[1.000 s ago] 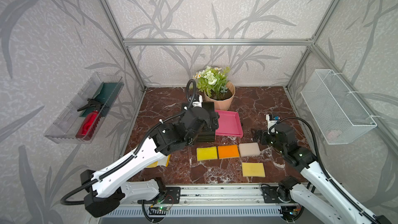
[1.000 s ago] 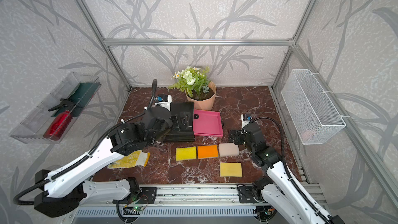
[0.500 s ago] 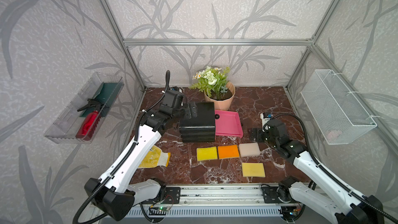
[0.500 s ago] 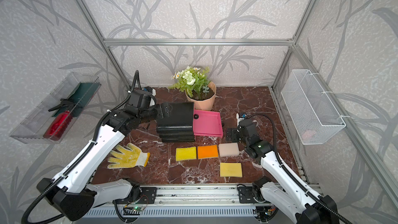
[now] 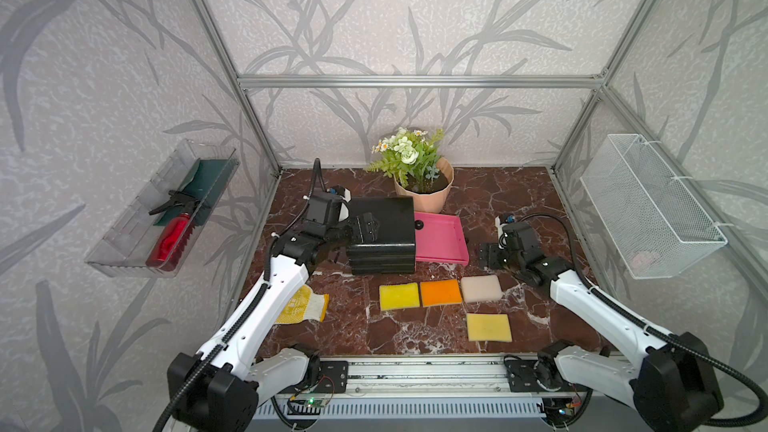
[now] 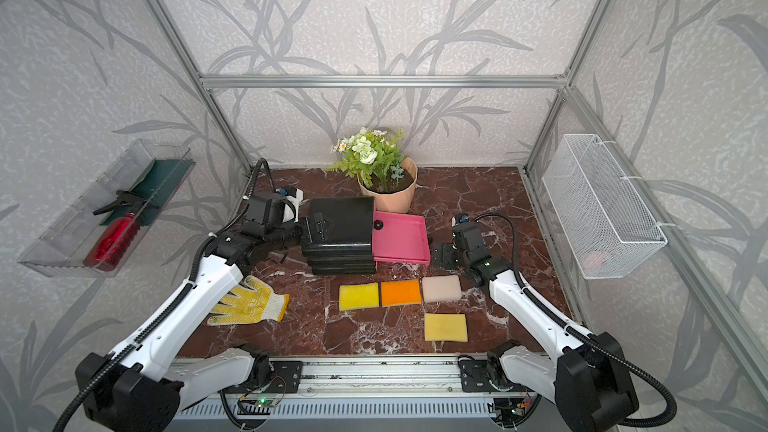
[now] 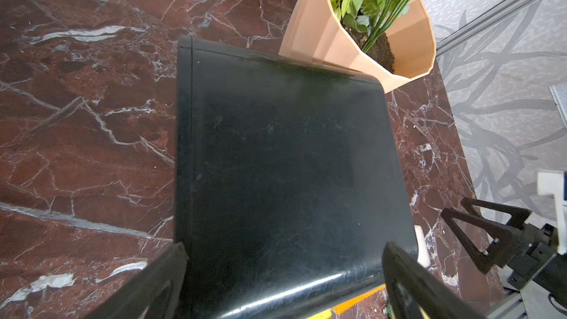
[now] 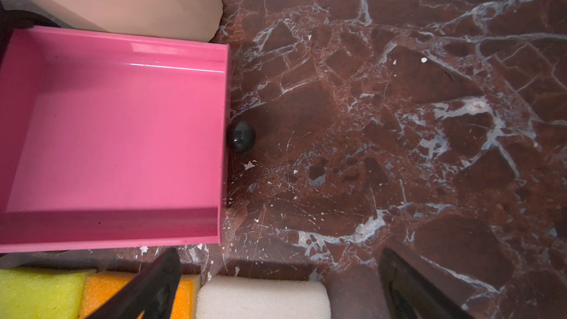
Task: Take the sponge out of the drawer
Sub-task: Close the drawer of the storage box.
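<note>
— Where's the sponge, then?
— Four lie out on the table, in front of the cabinet. The yellow sponge, orange sponge and white sponge sit in a row, and the pale sponge lies alone nearer the front. Can't tell which is meant.
— And the drawer?
— Pulled out, pink floor bare.
— The pincers?
— Both released. The left gripper hovers above the cabinet's end, jaws wide. The right gripper hangs spread near the drawer's knob.

The left arm hides part of the yellow glove. The rear of the pink drawer lies unseen inside the black cabinet.
</note>
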You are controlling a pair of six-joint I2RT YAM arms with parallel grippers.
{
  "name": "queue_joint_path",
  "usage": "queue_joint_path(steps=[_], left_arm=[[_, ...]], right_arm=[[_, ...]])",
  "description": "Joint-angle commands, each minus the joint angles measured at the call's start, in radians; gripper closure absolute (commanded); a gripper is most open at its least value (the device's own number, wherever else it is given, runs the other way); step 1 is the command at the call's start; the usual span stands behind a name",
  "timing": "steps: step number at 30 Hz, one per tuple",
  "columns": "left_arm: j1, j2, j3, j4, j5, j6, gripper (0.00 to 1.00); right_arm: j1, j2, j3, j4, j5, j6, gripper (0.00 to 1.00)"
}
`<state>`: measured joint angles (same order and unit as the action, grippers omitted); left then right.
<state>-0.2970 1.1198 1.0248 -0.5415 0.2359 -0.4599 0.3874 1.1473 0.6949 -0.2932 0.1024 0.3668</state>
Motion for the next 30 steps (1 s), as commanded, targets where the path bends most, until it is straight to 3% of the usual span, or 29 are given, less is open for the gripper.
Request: queue_joint_path(steps=[1,8,20,30], left_arm=[[0.027,-0.034,-0.026,0.021,0.027,0.027,0.01],[0.105,-0.071,-0.074,0.065,0.056,-0.022,0.01],[0.114,-0.013,-0.092,0.108,0.154,-0.040,0.01],[0.114,0.035,-0.094,0.136,0.224,-0.058,0.01]], right_arm=[[-0.007,0.029,0.036,-0.002,0.031,0.018,0.01],[-0.008,0.091,0.023,0.021,0.046,0.041,0.01],[-0.010,0.283,0.045,0.017,0.092,0.028,0.01],[-0.008,0.421,0.096,0.040,0.024,0.029,0.01]])
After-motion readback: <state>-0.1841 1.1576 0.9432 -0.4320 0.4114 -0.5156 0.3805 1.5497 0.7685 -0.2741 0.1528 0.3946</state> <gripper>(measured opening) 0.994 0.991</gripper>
